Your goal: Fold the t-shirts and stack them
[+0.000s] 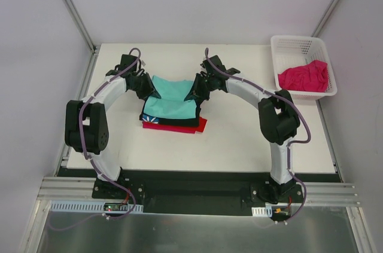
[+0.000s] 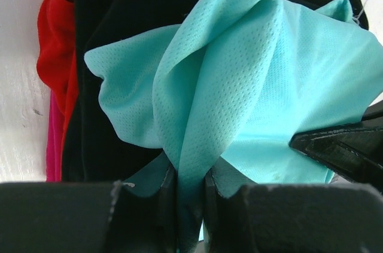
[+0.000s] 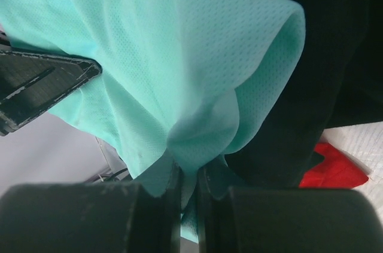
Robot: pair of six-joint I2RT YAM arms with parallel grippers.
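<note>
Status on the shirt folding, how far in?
Done: black shirt and red shirt lie folded in a stack mid-table. In hand: left gripper and right gripper pinch the teal shirt over that stack. To do: finish that fold, then the pink shirt crumpled in the basket.

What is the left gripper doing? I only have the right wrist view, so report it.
Observer: The left gripper is shut on the teal t-shirt, pinching a bunched fold of it between its fingers.
Operator: Now tell me whether any shirt is off the stack.
Observer: Yes, one. In the top view a crumpled magenta t-shirt lies inside the white basket at the far right, not yet folded.
</note>
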